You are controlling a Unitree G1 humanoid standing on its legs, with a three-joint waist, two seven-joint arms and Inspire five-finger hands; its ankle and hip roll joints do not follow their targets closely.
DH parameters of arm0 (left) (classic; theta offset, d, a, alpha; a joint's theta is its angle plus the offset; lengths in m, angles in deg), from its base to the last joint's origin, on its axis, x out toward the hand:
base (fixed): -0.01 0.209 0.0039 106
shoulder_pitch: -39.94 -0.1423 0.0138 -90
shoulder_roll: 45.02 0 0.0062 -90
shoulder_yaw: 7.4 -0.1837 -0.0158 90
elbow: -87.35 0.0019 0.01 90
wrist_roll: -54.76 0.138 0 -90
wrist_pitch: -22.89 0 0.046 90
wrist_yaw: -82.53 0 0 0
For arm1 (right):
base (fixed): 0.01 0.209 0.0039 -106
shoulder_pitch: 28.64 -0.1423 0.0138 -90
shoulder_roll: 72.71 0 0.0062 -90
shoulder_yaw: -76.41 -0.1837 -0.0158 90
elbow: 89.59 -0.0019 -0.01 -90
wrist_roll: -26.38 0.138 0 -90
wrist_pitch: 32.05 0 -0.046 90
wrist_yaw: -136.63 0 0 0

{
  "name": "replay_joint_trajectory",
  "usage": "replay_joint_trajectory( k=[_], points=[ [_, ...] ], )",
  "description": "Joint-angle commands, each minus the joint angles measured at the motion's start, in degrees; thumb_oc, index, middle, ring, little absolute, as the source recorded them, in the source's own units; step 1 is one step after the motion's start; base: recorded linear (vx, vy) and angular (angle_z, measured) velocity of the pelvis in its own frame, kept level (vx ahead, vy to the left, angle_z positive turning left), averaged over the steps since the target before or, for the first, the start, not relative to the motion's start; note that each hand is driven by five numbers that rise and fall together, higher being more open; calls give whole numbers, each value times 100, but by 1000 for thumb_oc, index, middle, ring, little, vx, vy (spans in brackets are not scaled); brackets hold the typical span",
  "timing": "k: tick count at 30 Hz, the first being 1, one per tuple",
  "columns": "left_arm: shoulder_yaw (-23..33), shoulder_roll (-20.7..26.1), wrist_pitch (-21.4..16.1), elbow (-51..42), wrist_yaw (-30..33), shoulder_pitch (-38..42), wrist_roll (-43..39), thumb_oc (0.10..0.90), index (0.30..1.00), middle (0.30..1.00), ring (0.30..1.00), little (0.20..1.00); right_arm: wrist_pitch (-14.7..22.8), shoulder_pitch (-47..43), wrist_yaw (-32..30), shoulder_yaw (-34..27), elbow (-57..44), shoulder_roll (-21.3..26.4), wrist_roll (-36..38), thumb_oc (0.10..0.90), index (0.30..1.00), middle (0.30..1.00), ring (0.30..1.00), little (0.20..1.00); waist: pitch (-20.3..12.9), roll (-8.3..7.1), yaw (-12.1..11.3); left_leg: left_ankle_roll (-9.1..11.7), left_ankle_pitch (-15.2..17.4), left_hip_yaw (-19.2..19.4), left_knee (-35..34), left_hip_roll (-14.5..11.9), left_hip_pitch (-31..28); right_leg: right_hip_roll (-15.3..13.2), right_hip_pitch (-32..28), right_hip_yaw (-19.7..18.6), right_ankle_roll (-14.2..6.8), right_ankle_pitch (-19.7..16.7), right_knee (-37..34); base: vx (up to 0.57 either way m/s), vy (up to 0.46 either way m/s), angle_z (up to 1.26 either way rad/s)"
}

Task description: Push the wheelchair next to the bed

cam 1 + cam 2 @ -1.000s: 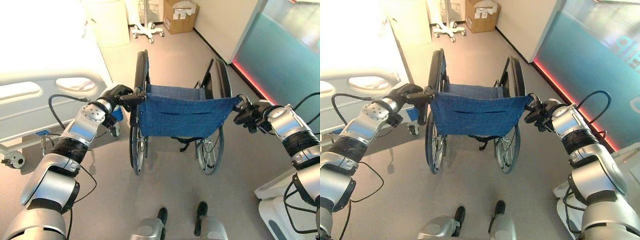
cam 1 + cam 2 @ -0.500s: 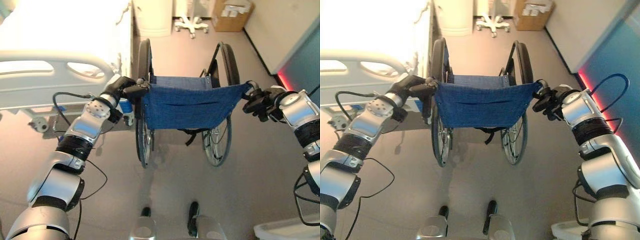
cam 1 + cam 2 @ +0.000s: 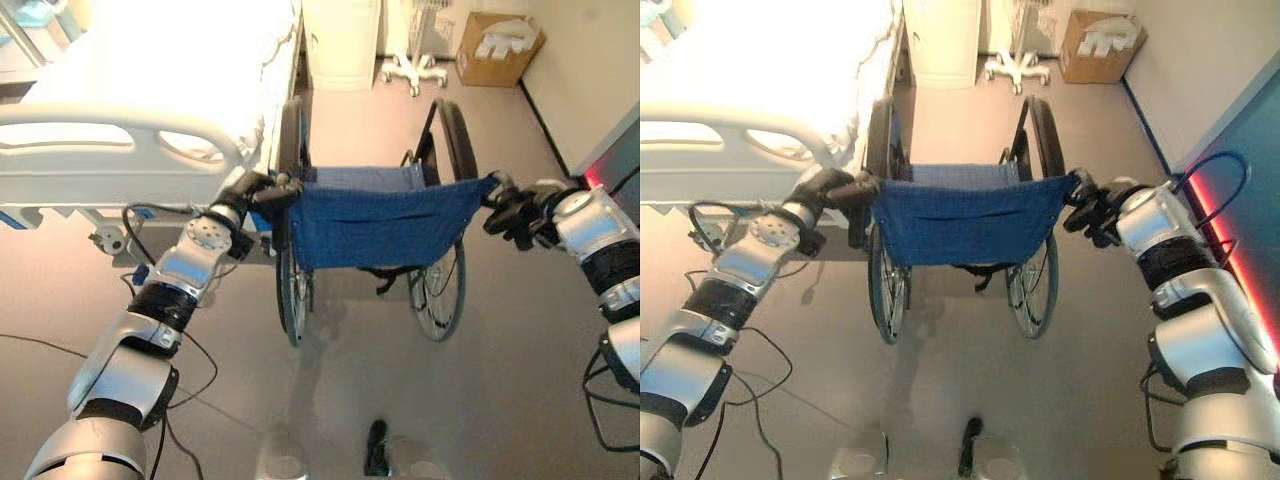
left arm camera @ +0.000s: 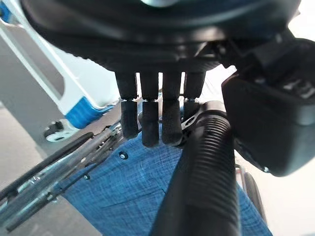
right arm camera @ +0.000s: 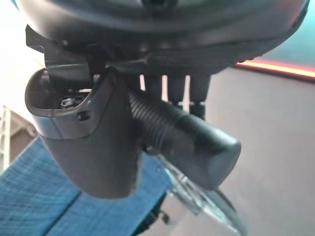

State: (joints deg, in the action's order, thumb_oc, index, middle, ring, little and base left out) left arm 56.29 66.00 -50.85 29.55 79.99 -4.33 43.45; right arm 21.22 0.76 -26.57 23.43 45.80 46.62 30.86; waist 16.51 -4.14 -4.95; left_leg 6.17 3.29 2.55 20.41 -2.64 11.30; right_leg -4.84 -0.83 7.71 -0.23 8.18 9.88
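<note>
While the wheelchair [image 3: 375, 215] sits in the middle of the left eye view, its footrests are hidden behind the blue fabric backrest [image 3: 385, 222], and the front ends of its two large wheels are cut off by that cloth. Its left wheel [image 3: 290, 240] stands just beside the bed [image 3: 150, 110], which fills the upper left of the frame with its white side rail [image 3: 120, 125]; whether wheel and bed frame touch is hard to make out. The left hand [image 3: 250, 190] is at the left end of the backrest, left of centre, its fingers [image 4: 147, 123] curled over the ribbed push handle [image 4: 204, 182]. The right hand [image 3: 515, 212] is at the right end of the backrest, at the right of the frame, wrapped round the other ribbed handle [image 5: 182, 137]; most of its fingers are hidden behind that grip. A cardboard box [image 3: 498, 45] and a wheeled stand base [image 3: 415, 68] lie in the upper right, and a pale cabinet [image 3: 340, 40] stands at the top centre.
</note>
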Motion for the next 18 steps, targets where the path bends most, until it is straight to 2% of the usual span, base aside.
replay_joint_trajectory(
  k=[1,3,4,5,6,8,9,11,12,14,16,18],
  points=[
    [-633,-192,-190,-457,-166,-213,299,400,300,300,300,300,1121,-502,-58,412,-882,-322,-522,400,300,300,300,300,341,395,-370,-247,-1493,558,-976,562,666,777,-919,322,-139,-202,-134,605,-79,-35],
    [-537,-64,-205,-450,-181,-294,279,400,300,300,300,300,1262,-465,-24,390,-845,-397,-573,400,300,300,300,300,366,432,-567,-272,-1663,593,-1290,697,720,892,-1128,152,-143,-81,-85,480,-8,-100],
    [-429,37,-266,-383,-236,-330,305,400,300,300,300,300,1361,-493,51,380,-837,-443,-651,400,300,300,300,300,349,459,-647,-340,-1606,783,-1332,650,704,946,-1180,138,-135,47,-7,459,54,-158],
    [-360,72,-314,-317,-270,-349,317,400,300,300,300,300,1422,-516,84,394,-819,-475,-689,400,300,300,300,300,309,465,-665,-432,-1447,960,-1330,576,621,944,-1153,169,-139,133,109,519,153,-174],
    [-295,104,-315,-195,-310,-369,232,400,300,300,300,300,1552,-487,133,379,-752,-554,-693,400,300,300,300,300,213,410,-672,-666,-1032,1067,-1165,537,477,839,-1104,183,-195,251,547,464,167,-129],
    [-321,225,-301,-55,-442,-316,138,400,300,300,300,300,1711,-285,159,295,-727,-616,-630,400,300,300,300,300,44,264,-762,-903,-693,949,-903,555,511,736,-1204,166,-313,157,998,566,127,-90],
    [-297,320,-211,-75,-635,-349,261,400,300,300,300,300,1858,56,189,212,-858,-569,-550,400,300,300,300,300,-147,115,-834,-1087,-579,893,-904,583,390,579,-1198,211,-691,-542,1834,569,92,-47],
    [-292,337,-243,-53,-659,-421,343,400,300,300,300,300,1924,255,210,164,-983,-505,-505,400,300,300,300,300,-230,114,-821,-1138,-560,763,-973,601,240,493,-1015,155,-915,-1017,2413,475,96,9],
    [-282,321,-274,-20,-629,-481,364,400,300,300,300,300,1914,357,230,154,-1095,-452,-464,400,300,300,300,300,-289,187,-775,-1147,-535,607,-1004,572,102,454,-763,102,-953,-1223,2724,436,92,38],
    [-313,271,-386,97,-547,-525,307,400,300,300,300,300,1876,400,323,131,-1139,-439,-520,400,300,300,300,300,-288,250,-650,-1148,-465,352,-1038,631,-126,257,-344,121,-876,-1148,2864,442,61,8],
    [-362,187,-510,230,-454,-467,307,400,300,300,300,300,1826,294,262,168,-1019,-536,-538,400,300,300,300,300,-203,368,-484,-1125,-367,0,-1046,635,-400,66,344,59,-756,-1098,2425,399,-39,-10],
    [-427,97,-678,316,-248,-349,312,400,300,300,300,300,1763,136,88,207,-883,-628,-487,400,300,300,300,300,27,382,-282,-1123,-139,-353,-922,718,-620,-206,1150,-2,-708,-1294,1818,303,-151,19]
  ],
)
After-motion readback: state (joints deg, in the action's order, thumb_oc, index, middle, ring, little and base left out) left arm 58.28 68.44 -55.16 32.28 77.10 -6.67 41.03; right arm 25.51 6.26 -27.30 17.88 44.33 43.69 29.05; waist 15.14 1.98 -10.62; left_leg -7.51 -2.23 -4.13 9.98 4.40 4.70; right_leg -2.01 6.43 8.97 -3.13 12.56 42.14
